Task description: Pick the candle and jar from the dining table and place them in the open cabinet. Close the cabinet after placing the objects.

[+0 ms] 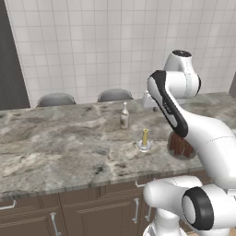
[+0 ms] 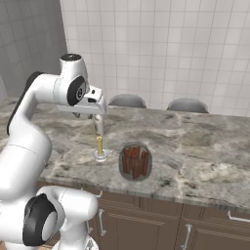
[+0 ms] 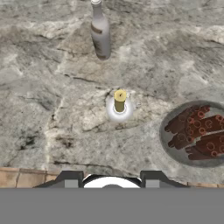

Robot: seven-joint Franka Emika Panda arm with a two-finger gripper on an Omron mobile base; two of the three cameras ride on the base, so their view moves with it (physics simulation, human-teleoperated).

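Gripper (image 2: 97, 117) open and empty, hovering above short yellow stick candle (image 3: 120, 101) on grey-brown marble dining table (image 1: 55, 147), likely lining up first pick. Squat grey jar of reddish-brown sticks just beside candle, untouched.

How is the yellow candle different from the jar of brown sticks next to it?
The candle is thin and yellow; the jar is wide and holds dark reddish-brown sticks. The candle stands on a small clear round base; the jar is round and grey. Both sit untouched on the dining table.
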